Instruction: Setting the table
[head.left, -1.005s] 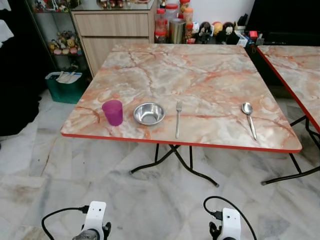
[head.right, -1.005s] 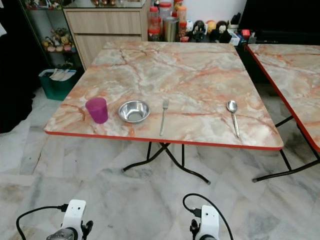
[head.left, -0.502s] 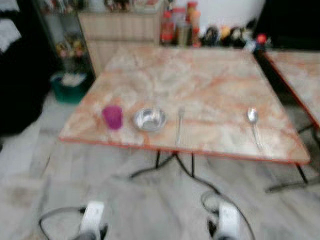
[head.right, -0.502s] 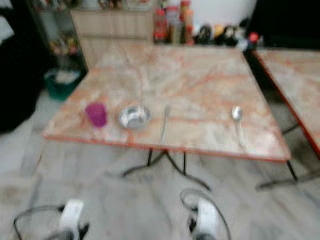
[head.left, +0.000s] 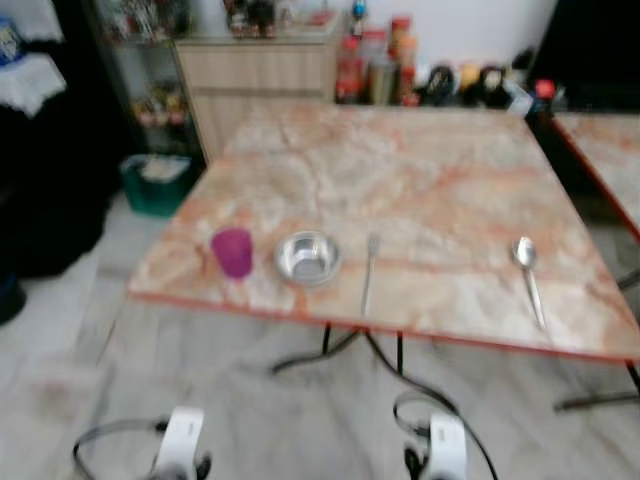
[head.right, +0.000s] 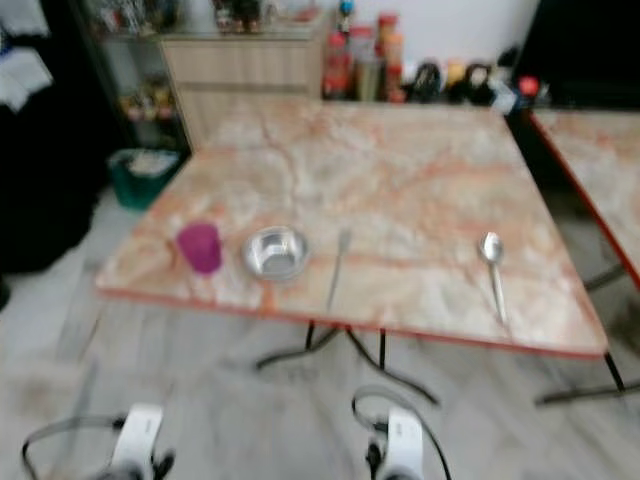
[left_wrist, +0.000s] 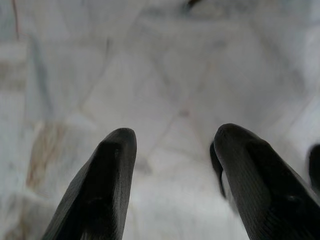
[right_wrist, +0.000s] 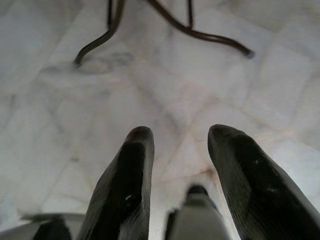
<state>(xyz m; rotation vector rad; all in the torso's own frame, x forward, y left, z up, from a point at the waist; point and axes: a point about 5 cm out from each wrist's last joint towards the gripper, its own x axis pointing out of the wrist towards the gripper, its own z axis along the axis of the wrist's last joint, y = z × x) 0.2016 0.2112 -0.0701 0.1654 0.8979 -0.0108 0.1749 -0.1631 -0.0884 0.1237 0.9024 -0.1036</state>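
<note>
Left eye view: a marble-patterned bench (head.left: 430, 190) with a red edge is seen across the middle of the frame, slightly blurred; a second like bench (head.left: 610, 150) is cut off at the right edge.

Count on the bench: one purple cup (head.left: 232, 252), one steel bowl (head.left: 307, 257), one fork (head.left: 368, 274), one spoon (head.left: 528, 278), all laid in a row along the near edge, cup at lower left, spoon at lower right.

Spacing: cup, bowl and fork are set near one another; the spoon is set well apart from them.

Long axes: fork and spoon are each laid roughly front to back, handles toward the near edge.

Left tool (left_wrist: 172, 150): held low over the floor (left_wrist: 150, 60) at the bottom left of the head view, fingers spread with nothing between them.

Right tool (right_wrist: 180, 145): held low at the bottom centre-right, fingers likewise parted and empty, the bench's black legs (right_wrist: 150, 20) seen beyond.

Key relation: every piece lies ahead of and above both tools; the spoon is judged nearer the right arm, the cup and bowl nearer the left.

Stage: judged an approach, nothing yet grasped.
</note>
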